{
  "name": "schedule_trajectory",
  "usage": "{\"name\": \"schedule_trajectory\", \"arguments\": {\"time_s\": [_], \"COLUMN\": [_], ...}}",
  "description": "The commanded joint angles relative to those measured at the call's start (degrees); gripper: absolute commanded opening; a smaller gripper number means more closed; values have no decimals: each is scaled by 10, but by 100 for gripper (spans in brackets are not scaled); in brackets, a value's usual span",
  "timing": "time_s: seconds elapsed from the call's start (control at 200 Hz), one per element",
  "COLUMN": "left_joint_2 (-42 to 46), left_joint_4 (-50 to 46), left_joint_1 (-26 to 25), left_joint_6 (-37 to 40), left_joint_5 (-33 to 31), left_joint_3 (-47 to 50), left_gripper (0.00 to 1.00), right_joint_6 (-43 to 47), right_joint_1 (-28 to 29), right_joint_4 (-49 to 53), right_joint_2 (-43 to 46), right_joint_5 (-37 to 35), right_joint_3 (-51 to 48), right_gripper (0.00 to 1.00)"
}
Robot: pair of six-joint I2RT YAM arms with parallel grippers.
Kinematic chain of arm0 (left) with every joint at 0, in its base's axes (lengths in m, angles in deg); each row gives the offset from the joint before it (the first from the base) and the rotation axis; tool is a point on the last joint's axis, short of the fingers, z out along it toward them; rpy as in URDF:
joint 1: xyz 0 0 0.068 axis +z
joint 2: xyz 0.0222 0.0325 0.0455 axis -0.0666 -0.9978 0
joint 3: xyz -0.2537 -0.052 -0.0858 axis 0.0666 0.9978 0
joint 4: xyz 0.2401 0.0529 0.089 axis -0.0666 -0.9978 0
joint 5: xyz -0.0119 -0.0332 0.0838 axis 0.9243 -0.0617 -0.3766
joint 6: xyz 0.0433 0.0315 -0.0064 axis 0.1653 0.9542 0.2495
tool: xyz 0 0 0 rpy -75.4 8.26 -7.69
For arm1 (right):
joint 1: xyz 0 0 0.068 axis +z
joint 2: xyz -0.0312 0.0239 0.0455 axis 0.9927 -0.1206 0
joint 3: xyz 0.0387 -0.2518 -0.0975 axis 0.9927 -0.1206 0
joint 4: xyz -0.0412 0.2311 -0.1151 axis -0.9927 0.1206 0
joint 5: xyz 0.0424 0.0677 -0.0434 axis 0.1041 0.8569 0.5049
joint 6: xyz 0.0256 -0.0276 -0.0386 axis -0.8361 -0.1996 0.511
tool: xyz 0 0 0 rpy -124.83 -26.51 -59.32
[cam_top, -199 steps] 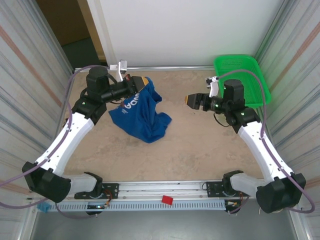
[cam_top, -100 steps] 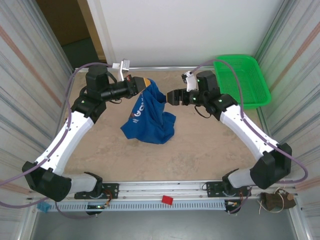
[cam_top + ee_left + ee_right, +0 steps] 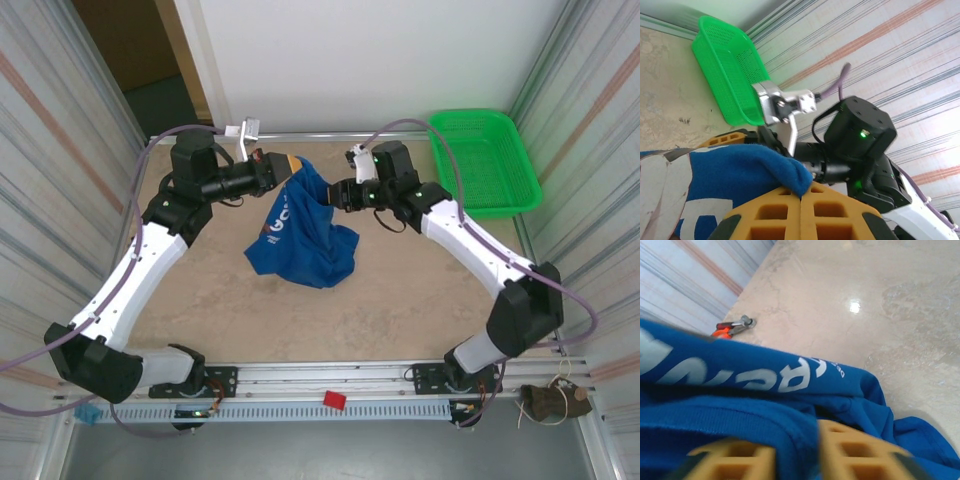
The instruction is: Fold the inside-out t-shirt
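Observation:
The inside-out t-shirt (image 3: 300, 240) is royal blue with white lettering; it hangs bunched from its top, and its lower part rests on the table. My left gripper (image 3: 290, 165) is shut on the shirt's upper edge, where a blue fold (image 3: 740, 170) sticks out from between the closed orange fingers (image 3: 805, 192). From the right, my right gripper (image 3: 330, 195) meets the same upper part. In the right wrist view a thick fold of the t-shirt (image 3: 740, 425) sits pinched between the two orange pads of that gripper (image 3: 815, 440).
A green mesh basket (image 3: 485, 160) stands at the back right corner, also in the left wrist view (image 3: 730, 65). Striped walls close in both sides. The tan tabletop (image 3: 400, 300) stretches in front of the shirt. A small orange-and-metal item (image 3: 732, 326) lies at the table's edge.
My right arm has swung left from beside the basket to the shirt and closed on its upper part. The hanging shirt has shifted slightly right. The left gripper has kept its hold.

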Motion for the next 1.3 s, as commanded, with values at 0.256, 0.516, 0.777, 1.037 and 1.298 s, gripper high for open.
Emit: {"name": "schedule_trajectory", "arguments": {"time_s": [0.256, 0.516, 0.777, 1.037, 1.298], "left_joint_2": [2, 0, -12, -58, -51], "left_joint_4": [-77, -58, -37, -48, 30], "left_joint_1": [146, 126, 44, 38, 78], "left_joint_6": [16, 6, 47, 90, 51], "left_joint_5": [-32, -40, -70, -120, -81], "left_joint_3": [-94, -145, -258, -388, -416], "left_gripper": [0, 1, 0, 0, 0], "right_joint_6": [-5, 41, 127, 34, 66], "right_joint_1": [-61, 29, 112, -31, 22], "right_joint_4": [105, 148, 193, 107, 65], "right_joint_2": [70, 78, 33, 58, 129], "right_joint_5": [5, -62, -169, -118, -153], "right_joint_3": [324, 389, 527, 481, 446], "right_gripper": [0, 0, 0, 0, 0]}}
